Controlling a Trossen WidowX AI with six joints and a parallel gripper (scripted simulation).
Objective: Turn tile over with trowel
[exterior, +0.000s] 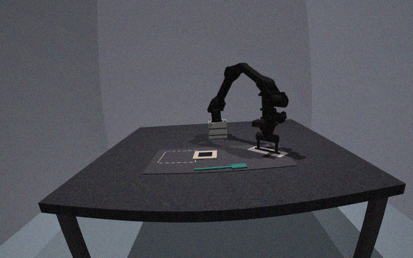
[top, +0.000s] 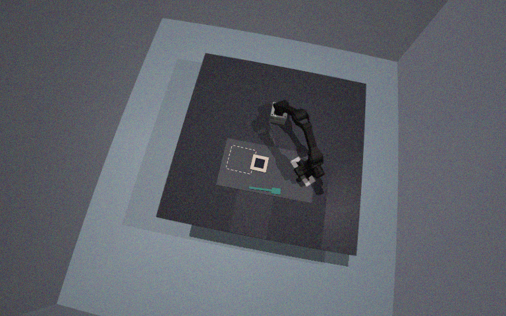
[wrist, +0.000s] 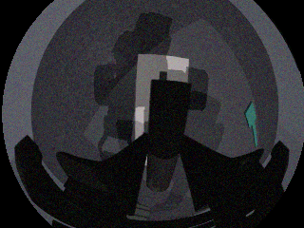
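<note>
My gripper (top: 309, 171) (exterior: 268, 137) (wrist: 163, 138) is shut on the trowel's dark handle. The trowel (top: 296, 161) (exterior: 282, 154) (wrist: 178, 63) has a wide, pale flat blade below an upright dark handle. The blade lies level, low at the mat's right part; whether it touches is unclear. The tile (top: 258, 170) (exterior: 205, 157), cream with a dark square facing up, lies flat left of the trowel, at the right edge of the dashed outline (top: 228, 160) (exterior: 175, 162) and mostly outside it. The wrist view does not show the tile.
A teal spatula-shaped tool (top: 276, 190) (exterior: 239, 166) (wrist: 251, 115) lies on the front part of the grey mat (top: 231, 178) (exterior: 152, 169). The arm's pale base block (top: 278, 119) (exterior: 217, 130) stands behind the mat on the dark table (top: 186, 186) (exterior: 106, 182).
</note>
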